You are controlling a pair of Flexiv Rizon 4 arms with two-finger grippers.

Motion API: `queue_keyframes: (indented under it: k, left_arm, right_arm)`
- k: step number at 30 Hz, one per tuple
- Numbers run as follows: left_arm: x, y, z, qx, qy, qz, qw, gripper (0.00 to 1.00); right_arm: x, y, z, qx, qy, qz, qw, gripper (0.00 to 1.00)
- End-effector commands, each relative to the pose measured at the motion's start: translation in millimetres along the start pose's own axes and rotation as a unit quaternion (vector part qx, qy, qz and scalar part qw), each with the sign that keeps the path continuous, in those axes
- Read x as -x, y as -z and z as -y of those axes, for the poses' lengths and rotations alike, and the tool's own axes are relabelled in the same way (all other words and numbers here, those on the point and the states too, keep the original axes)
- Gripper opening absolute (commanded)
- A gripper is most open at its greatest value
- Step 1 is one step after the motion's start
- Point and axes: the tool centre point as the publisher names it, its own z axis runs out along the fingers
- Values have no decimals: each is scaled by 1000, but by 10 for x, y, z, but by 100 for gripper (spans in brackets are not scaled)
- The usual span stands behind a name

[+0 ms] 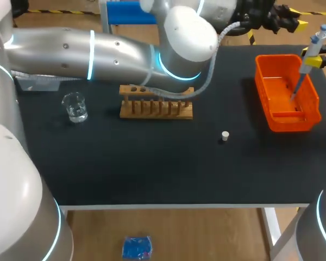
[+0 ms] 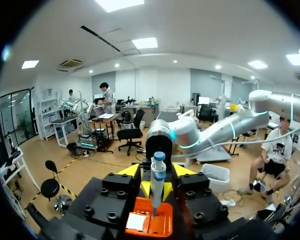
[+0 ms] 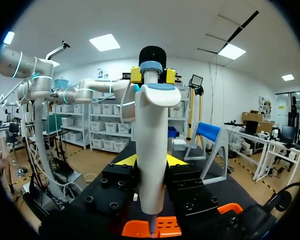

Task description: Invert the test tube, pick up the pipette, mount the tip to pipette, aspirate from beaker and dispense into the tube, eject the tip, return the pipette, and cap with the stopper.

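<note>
My right end effector grips the pipette above the orange bin. My left end effector is released. The beaker holds clear liquid.

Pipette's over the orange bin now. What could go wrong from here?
The left arm spans the table, its cable hanging down by the wooden rack; pulling back could snag and drag it. The left gripper sits open near the top of the pipette held in the right gripper; a bump might skew that grip.
</note>
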Motion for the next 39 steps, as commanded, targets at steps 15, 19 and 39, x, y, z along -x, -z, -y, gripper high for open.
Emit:
queue_keyframes:
  k: [15,19,39]
  left_arm:
    - [41,-228,-135,-49,-11,-9,999,0]
    - [47,-281,-111,-57,-15,-16,998,0]
    - [-29,-540,-113,-80,-18,-42,996,0]
  right_arm:
    - [9,12,-1,-1,0,-2,1000,0]
    - [9,12,-1,-1,0,-2,1000,0]
    - [9,12,-1,-1,0,-2,1000,0]
